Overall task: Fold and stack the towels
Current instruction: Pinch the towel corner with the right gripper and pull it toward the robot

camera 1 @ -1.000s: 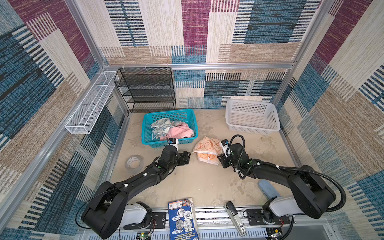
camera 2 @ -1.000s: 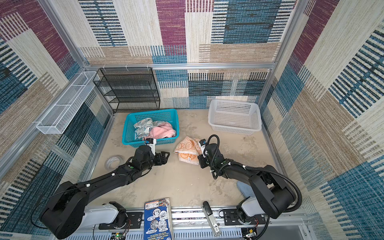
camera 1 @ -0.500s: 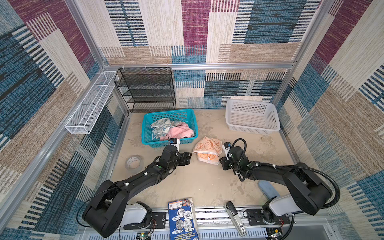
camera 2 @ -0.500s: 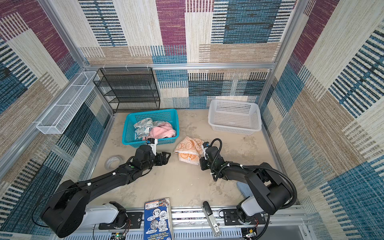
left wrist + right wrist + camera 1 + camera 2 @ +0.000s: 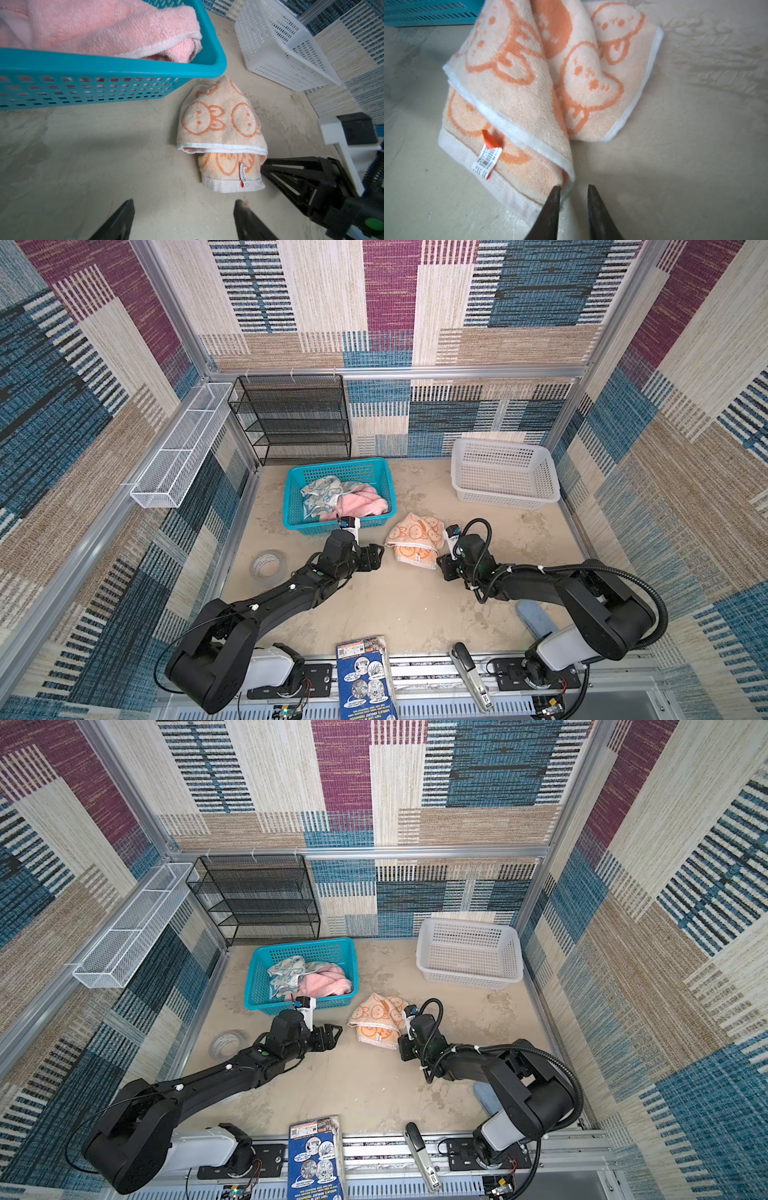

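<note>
- Orange towel [image 5: 415, 541]: loosely bunched on the table [image 5: 395, 605], between the teal basket [image 5: 316, 526] and the right gripper [image 5: 441, 566]. Hems overlap and the label shows. Unfolded.
- Right gripper: over the last second it has sunk lower beside the towel's near corner, and its jaws have narrowed a little. In the right wrist view they stand a small gap apart, with one fingertip [image 5: 554, 199] touching the corner hem. Nothing is clamped yet; bare table shows in most of the gap.
- Left gripper [image 5: 372, 558]: barely moved. Jaws wide apart and empty, low over the table just beside the towel's opposite edge.
- Blue towel [image 5: 322, 493] and pink towel [image 5: 361, 504]: crumpled together in the teal basket, unchanged.
- White basket [image 5: 505, 499]: empty, well apart at the back.
- Reading: the right arm appears lined up to pinch that corner, probably to spread the towel flat before the first fold. The task looks barely begun, with no towel folded and none stacked.
- Risk: the corner has doubled layers, so a pinch may take both or slip off the hem.
</note>
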You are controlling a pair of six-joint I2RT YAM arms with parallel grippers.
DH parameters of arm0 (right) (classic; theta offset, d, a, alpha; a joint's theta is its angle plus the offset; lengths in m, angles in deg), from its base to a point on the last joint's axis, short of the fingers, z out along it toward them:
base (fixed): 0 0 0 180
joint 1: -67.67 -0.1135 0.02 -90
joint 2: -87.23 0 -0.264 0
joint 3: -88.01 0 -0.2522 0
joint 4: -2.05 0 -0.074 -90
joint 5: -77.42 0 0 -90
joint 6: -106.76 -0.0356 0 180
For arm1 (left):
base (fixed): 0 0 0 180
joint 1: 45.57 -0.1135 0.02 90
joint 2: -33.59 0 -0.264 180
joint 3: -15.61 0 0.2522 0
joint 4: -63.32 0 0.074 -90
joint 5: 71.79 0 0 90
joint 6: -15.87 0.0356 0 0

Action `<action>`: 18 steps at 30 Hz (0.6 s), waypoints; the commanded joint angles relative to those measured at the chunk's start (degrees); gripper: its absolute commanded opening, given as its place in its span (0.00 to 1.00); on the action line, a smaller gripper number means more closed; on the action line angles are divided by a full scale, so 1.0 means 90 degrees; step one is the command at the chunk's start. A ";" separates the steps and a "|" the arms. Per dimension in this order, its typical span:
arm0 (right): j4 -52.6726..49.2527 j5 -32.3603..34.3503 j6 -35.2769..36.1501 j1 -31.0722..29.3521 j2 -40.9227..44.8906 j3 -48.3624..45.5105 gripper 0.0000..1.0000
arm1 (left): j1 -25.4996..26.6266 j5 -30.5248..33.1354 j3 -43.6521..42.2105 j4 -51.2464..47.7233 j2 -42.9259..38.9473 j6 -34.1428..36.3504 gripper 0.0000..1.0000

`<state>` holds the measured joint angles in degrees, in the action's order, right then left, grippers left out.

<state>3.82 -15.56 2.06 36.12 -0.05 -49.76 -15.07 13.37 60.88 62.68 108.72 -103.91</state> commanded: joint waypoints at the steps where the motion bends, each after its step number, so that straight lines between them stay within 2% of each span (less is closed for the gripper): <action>1: 0.0170 0.0374 -0.0123 -0.0006 0.0046 -0.0009 0.26 | 0.0000 -0.0038 0.0025 0.0163 0.0021 0.0095 0.80; 11: 0.0211 0.0427 -0.0110 0.0042 -0.0095 0.0038 0.26 | -0.0001 -0.0116 0.0027 0.0229 0.0090 0.0038 0.79; 18: 0.0682 -0.0397 0.0004 0.0044 -0.0092 -0.0063 0.28 | -0.0008 -0.0116 0.0034 0.0259 0.0118 0.0037 0.79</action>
<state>6.07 -15.47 1.71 36.58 -1.04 -49.94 -15.07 13.11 60.88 63.82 109.68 -103.93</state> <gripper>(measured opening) 0.276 0.793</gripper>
